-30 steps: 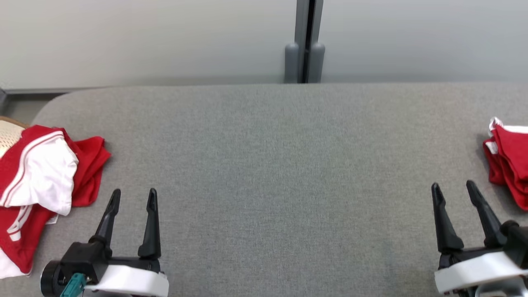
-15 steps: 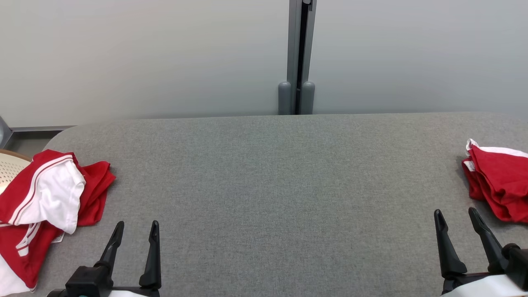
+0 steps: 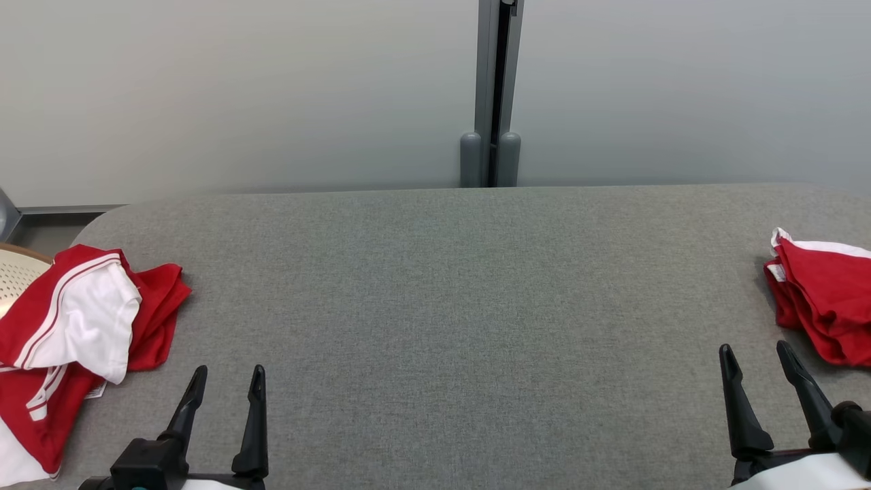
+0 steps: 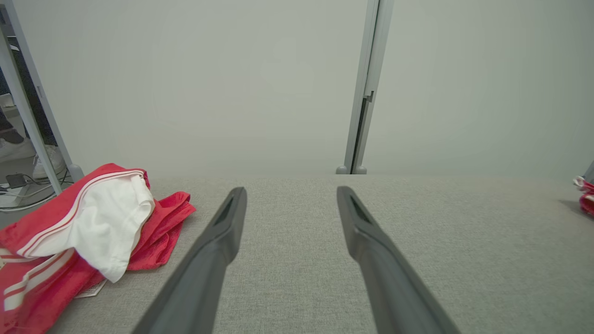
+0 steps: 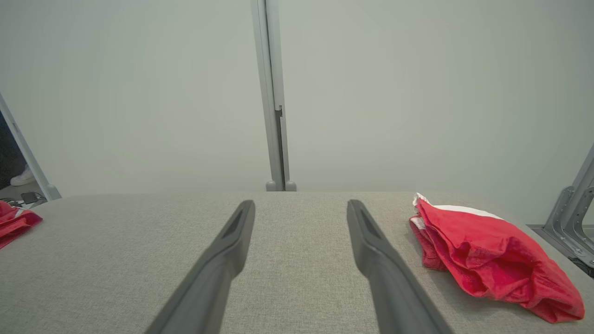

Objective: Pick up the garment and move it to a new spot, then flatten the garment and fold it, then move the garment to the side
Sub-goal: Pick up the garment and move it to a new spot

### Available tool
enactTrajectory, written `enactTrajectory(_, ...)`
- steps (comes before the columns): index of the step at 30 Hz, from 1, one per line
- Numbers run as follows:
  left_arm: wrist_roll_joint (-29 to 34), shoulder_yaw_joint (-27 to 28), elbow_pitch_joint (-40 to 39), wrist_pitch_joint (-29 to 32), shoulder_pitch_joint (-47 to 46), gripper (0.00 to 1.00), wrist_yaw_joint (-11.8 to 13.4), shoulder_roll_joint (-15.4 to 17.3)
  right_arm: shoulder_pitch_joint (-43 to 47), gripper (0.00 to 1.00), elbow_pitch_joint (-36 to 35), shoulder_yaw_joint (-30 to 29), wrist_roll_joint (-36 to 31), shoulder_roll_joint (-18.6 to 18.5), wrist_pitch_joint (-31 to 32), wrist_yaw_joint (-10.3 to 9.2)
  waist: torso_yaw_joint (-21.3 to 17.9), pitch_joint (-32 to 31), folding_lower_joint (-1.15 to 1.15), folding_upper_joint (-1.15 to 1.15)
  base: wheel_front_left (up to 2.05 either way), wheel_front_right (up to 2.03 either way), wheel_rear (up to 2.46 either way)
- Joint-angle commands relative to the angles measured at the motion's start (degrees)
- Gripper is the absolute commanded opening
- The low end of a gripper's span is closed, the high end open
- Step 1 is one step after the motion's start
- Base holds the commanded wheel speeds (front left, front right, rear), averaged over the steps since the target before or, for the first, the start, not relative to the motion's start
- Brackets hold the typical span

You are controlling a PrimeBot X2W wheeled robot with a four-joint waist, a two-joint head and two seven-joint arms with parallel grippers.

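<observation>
A crumpled red and white garment (image 3: 75,327) lies in a heap at the table's left end, also in the left wrist view (image 4: 93,227). A second red garment (image 3: 823,299), bunched with a white edge, lies at the right end (image 5: 487,255). My left gripper (image 3: 228,373) is open over the table's near left, just right of the heap and apart from it (image 4: 291,191). At the near right my right gripper (image 3: 754,348) also stands open, just left of the red garment (image 5: 300,204). Neither holds anything.
The grey fabric-covered table (image 3: 463,306) spreads wide between the two garments. A pale wall with a grey vertical post (image 3: 491,95) stands behind its far edge. A pale perforated basket (image 3: 13,275) peeks in at the left edge. A grey metal frame (image 5: 571,208) stands off the right end.
The head camera has tilted up, so the table and grippers sit lower in the picture. Both grippers stay open and the garments lie where they were.
</observation>
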Motion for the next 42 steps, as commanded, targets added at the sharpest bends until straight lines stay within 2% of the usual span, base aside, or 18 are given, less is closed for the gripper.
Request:
enactTrajectory(1, -0.16, 0.0, -0.14, 0.05, -0.07, 1.0, 0.37, 0.31, 0.1, 1.0, -0.25, -0.18, -0.07, -0.16, -0.37, -0.12, -0.01, 0.07, 0.0, 0.0, 0.0, 0.0, 0.0)
enactTrajectory(9, -0.06, -0.65, -0.71, 0.29, -1.18, 1.0, 0.47, 0.4, 0.57, 1.0, -0.15, -0.58, 0.07, 0.13, -0.57, -0.12, 0.59, 0.53, 0.0, 0.0, 0.0, 0.0, 0.0)
enactTrajectory(14, -0.15, -0.84, -1.3, 0.13, -2.15, 1.0, 0.54, 0.25, 0.7, 1.0, -1.19, -1.03, -0.4, 0.29, -0.34, -0.12, 2.66, 1.23, 0.0, 0.0, 0.0, 0.0, 0.0)
enactTrajectory(19, -0.7, -0.8, -1.37, -0.58, -4.84, 1.0, -0.02, -0.1, -0.09, 1.0, -3.85, -0.64, -0.66, 0.3, 0.89, -0.11, 7.1, 3.55, 0.0, 0.0, 0.0, 0.0, 0.0)
enactTrajectory(25, -1.62, -0.19, 1.76, -2.81, -9.23, 1.0, -1.43, -0.65, -1.96, 1.0, -6.98, 0.93, -0.37, -0.47, 2.55, -0.1, 15.31, 6.12, 0.0, 0.0, 0.0, 0.0, 0.0)
enactTrajectory(31, -2.07, 0.74, 4.17, -4.31, -10.86, 1.0, -1.9, -0.96, -3.03, 1.0, -8.17, 2.88, -0.16, -1.15, 3.47, -0.08, 21.41, 6.63, 0.0, 0.0, 0.0, 0.0, 0.0)
enactTrajectory(36, -2.47, 1.7, 5.23, -4.9, -10.56, 1.0, -2.11, -0.96, -3.84, 1.0, -8.27, 4.26, -0.38, -1.65, 3.88, -0.08, 23.95, 6.53, 0.0, 0.0, 0.0, 0.0, 0.0)
enactTrajectory(42, -2.28, 2.09, 5.96, -5.21, -10.66, 1.0, -2.38, -1.18, -4.41, 1.0, -7.91, 4.37, -0.45, -2.8, 4.4, -0.08, 24.72, 6.43, 0.0, 0.0, 0.0, 0.0, 0.0)
